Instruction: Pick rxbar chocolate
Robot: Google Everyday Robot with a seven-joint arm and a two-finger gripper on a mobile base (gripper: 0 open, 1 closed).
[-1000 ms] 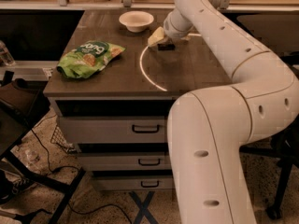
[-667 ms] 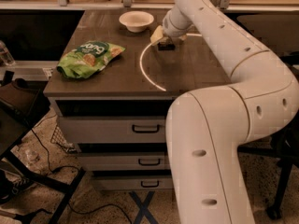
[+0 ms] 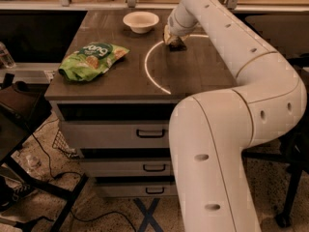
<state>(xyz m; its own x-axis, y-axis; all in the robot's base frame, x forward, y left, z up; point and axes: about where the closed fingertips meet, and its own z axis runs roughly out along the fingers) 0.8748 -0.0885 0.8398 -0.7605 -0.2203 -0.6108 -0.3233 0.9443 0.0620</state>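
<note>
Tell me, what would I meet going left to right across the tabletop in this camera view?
green chip bag → bowl → the robot's hand, down at the tabletop just right of the bowl.

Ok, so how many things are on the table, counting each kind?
Bowls: 1, the white bowl
Chip bags: 1, the green chip bag
Snack bars: 1, the rxbar chocolate, with the gripper right over it
Total: 3
</note>
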